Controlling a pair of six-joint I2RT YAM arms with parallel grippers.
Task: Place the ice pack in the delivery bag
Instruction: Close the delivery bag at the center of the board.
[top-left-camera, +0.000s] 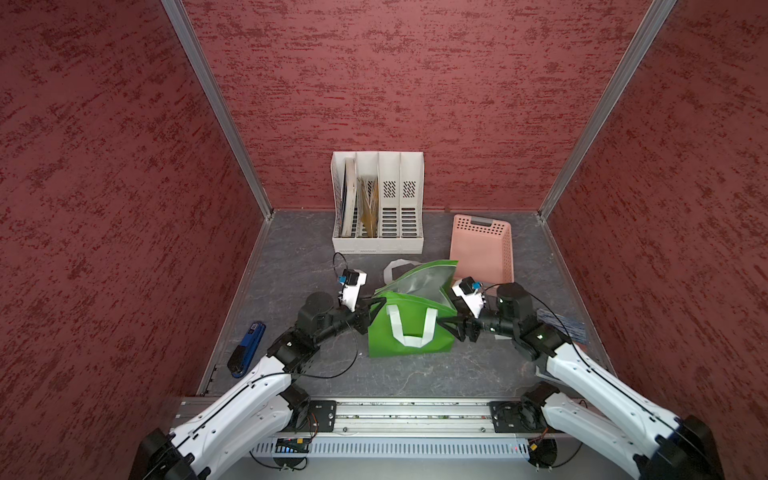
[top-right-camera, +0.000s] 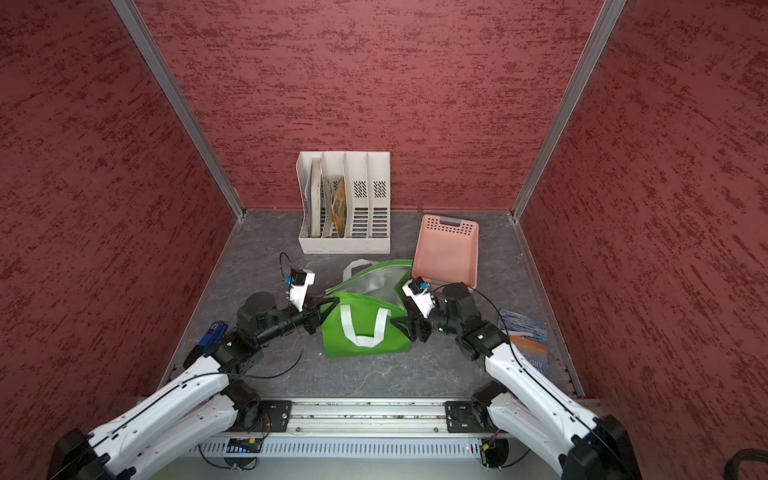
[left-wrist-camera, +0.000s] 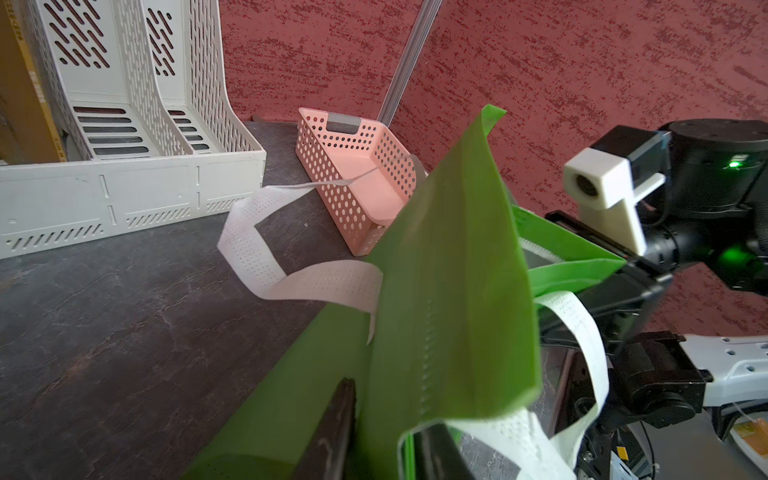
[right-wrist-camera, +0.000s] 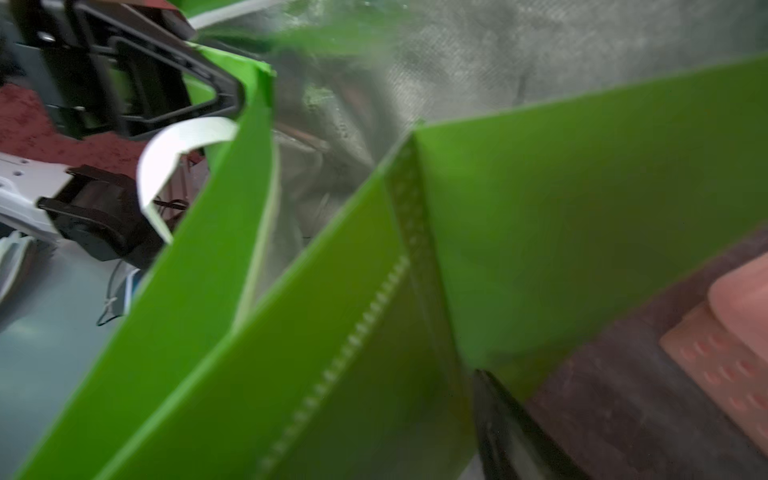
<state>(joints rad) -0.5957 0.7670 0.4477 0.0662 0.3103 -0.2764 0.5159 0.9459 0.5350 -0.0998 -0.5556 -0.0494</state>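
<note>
Both ends of delivery bag flanked | left gripper reaches inward, fingers parted astride rim | right gripper opposite, grip unclear

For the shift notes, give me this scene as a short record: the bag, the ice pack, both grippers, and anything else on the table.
delivery bag: green, mid-table, mouth open, silver lining showing
ice pack: not visible in any view
left gripper: at the bag's left end, fabric between its fingers; slightly open
right gripper: at the bag's right end; open or shut unclear
pink basket: behind the bag
file organiser: against the back wall
blue stapler: left table edge
</note>
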